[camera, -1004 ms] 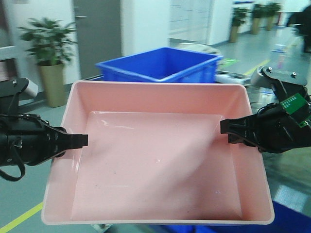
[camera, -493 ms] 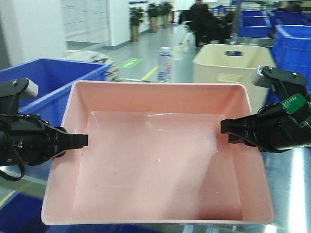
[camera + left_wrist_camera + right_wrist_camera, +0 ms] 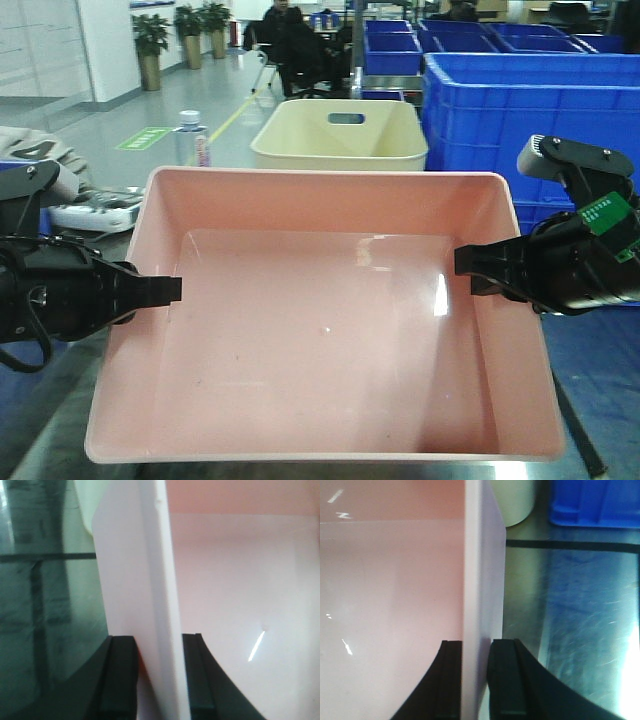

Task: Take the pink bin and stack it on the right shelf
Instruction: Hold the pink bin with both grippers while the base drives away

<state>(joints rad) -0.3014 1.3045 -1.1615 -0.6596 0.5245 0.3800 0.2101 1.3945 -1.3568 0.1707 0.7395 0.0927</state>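
Note:
The pink bin [image 3: 320, 330] fills the front view, held level in the air between both arms, its smooth inside empty. My left gripper [image 3: 165, 290] is shut on its left wall, one finger inside and one outside [image 3: 159, 640]. My right gripper [image 3: 470, 272] is shut on the right wall in the same way [image 3: 477, 642]. The bin's pale wall and floor show in the left wrist view [image 3: 240, 580] and the right wrist view [image 3: 390, 580]. A shiny metal surface [image 3: 560, 605] lies below the bin's right side; I cannot tell whether it is the right shelf.
A taller cream bin [image 3: 338, 135] with a handle slot stands just beyond the pink bin. Big blue crates [image 3: 530, 90] are stacked at the back right. A water bottle [image 3: 191, 135] stands at the back left. Seated people [image 3: 290, 45] and potted plants [image 3: 150, 40] are farther off.
The whole view has swung right: the blue crate and plant behind the bin gave way to the cream bin and stacked blue crates. Both grippers keep the same hold on the bin.

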